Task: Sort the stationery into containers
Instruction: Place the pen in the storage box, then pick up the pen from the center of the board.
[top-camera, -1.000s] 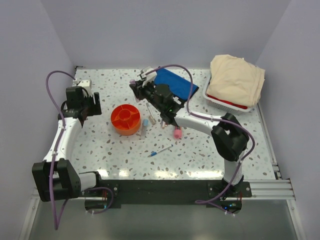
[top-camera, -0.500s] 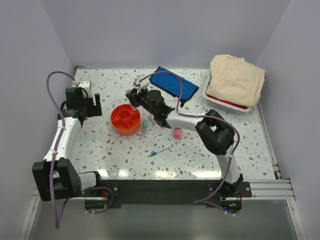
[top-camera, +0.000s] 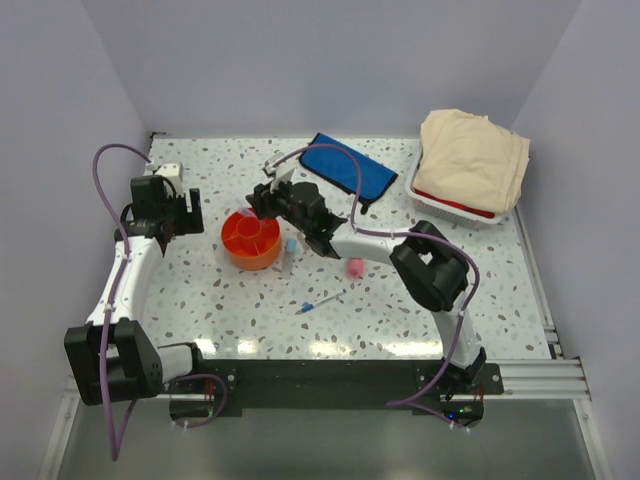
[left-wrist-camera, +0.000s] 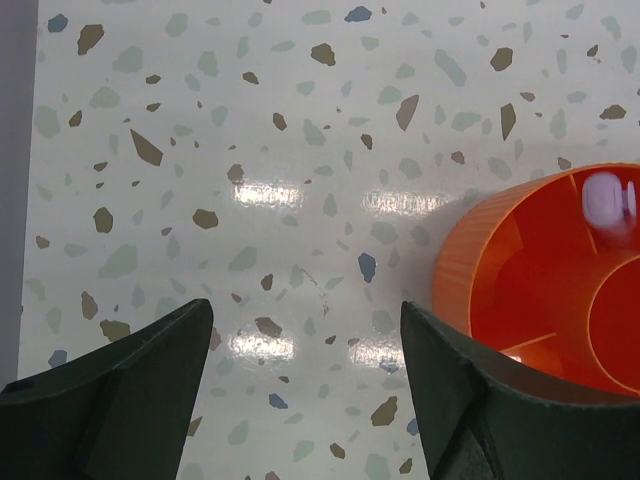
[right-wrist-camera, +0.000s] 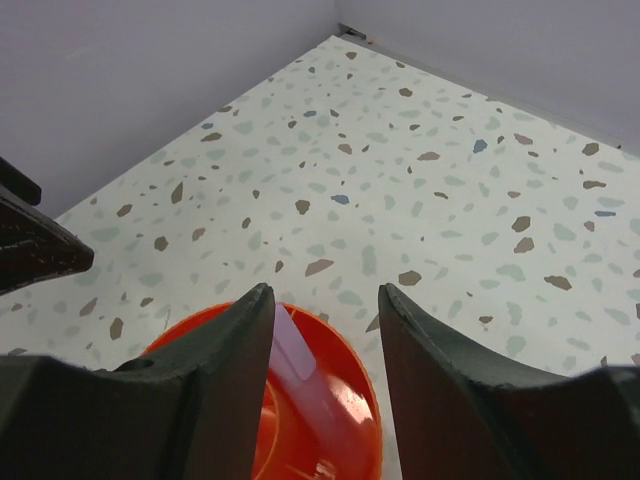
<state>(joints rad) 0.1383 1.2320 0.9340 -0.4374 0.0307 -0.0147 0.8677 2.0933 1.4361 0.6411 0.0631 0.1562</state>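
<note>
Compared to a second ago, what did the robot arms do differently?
The right claw moved down over the orange tub, and its jaws have widened off the lilac stick, which looks released into the tub. The left claw, open, the pouch, the pen and the pink tube stayed put.

The left arm (top-camera: 125, 270) rises from its base at seven o'clock and runs up toward ten o'clock. There the left gripper (left-wrist-camera: 305, 320) points down at a slant with its jaws spread wide. The right arm (top-camera: 375, 240) climbs from five o'clock, folds at the elbow near four o'clock, and stretches its forearm toward eleven o'clock. The right gripper (right-wrist-camera: 325, 295), near the centre, points almost level with its jaws parted.
</note>
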